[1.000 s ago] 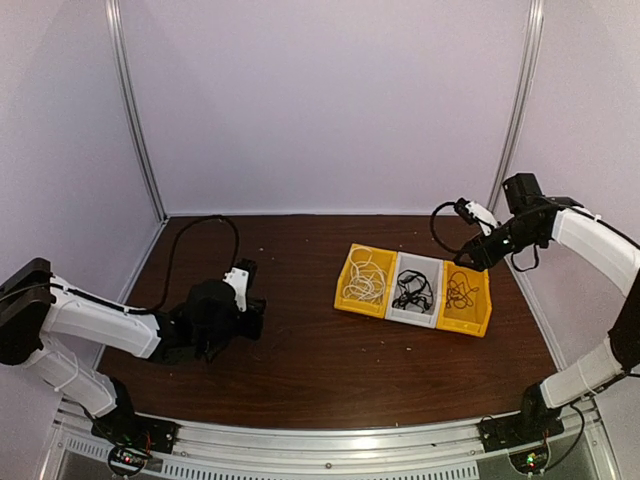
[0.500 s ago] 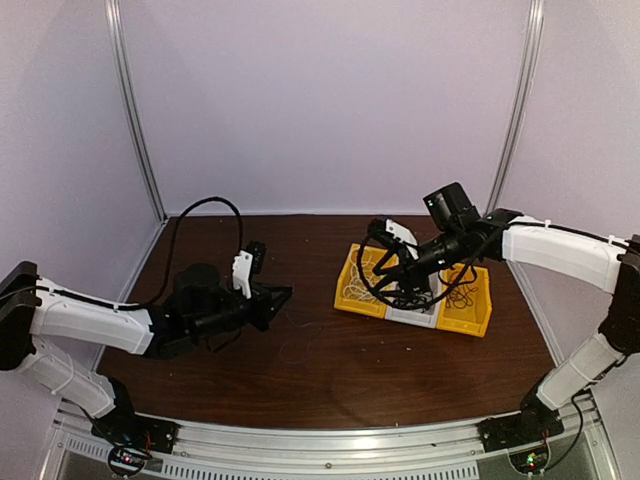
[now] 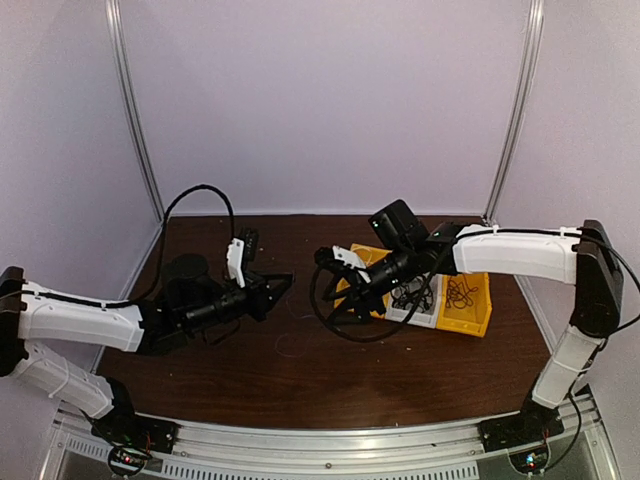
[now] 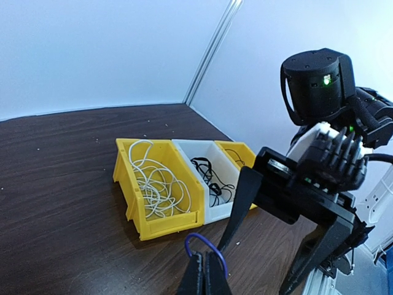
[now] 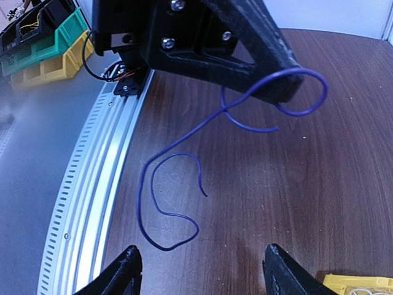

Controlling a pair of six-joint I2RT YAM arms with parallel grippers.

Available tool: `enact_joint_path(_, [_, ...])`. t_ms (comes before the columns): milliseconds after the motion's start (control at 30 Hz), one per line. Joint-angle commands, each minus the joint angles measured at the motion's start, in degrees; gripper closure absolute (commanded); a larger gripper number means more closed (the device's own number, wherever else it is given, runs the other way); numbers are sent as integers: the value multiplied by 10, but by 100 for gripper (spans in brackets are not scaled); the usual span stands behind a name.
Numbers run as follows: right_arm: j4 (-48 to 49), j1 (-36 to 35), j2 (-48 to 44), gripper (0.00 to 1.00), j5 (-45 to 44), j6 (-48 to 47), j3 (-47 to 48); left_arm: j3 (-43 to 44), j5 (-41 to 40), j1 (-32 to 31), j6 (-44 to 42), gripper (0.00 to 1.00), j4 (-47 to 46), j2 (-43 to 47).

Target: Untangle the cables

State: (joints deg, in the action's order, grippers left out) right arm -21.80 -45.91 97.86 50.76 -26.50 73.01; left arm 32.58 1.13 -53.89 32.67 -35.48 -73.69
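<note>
My left claw (image 4: 202, 270) is clenched on a thin, glossy blue-violet cord (image 5: 178, 184), which loops at my fingertips and trails in loose curves over the dark wood-grain surface (image 5: 319, 184), near its ribbed metal front edge (image 5: 86, 203). My right claw (image 5: 199, 276) hangs released above it, fingers spread wide. Behind, three hard plastic bins (image 4: 178, 184) sit side by side: white cables (image 4: 161, 187) fill the near yellow one, black cables (image 4: 212, 178) the white middle one. Bare wood lies left of them.
</note>
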Motion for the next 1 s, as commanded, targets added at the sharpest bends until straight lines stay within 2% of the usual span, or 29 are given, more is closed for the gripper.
enact_joint_path(0, [11, -15, 10, 32, 48, 7, 14, 16, 4, 0, 6, 100, -13, 14])
enact_joint_path(167, [4, -26, 9, 37, 73, 2, 12, 13, -3, 0, 9, 100, -12, 20])
enact_joint_path(300, [23, -30, 14, 47, 66, 30, 9, 12, -3, 0, 10, 100, -12, 22])
enact_joint_path(433, [37, -31, 27, 75, 45, 53, 19, 12, -3, 0, 9, 100, -12, 22])
enact_joint_path(500, [27, -31, 27, 96, 45, 50, 24, 11, -3, 0, 9, 100, -8, 23])
enact_joint_path(533, [26, -31, 22, 100, 43, 50, 24, 11, -3, 0, 9, 100, -6, 24])
enact_joint_path(667, [3, -15, -15, 100, 31, 39, 22, 4, -38, 0, 0, 100, 14, 29])
enact_joint_path(867, [-19, 60, -112, 100, 32, 41, 20, -15, -61, 1, -14, 100, 37, 13])
enact_joint_path(933, [-19, 85, -141, 100, 32, 47, 20, -14, -58, 0, -20, 90, 37, -2])
enact_joint_path(967, [-21, 97, -152, 100, 30, 49, 21, -11, -57, 1, -23, 87, 39, -12])
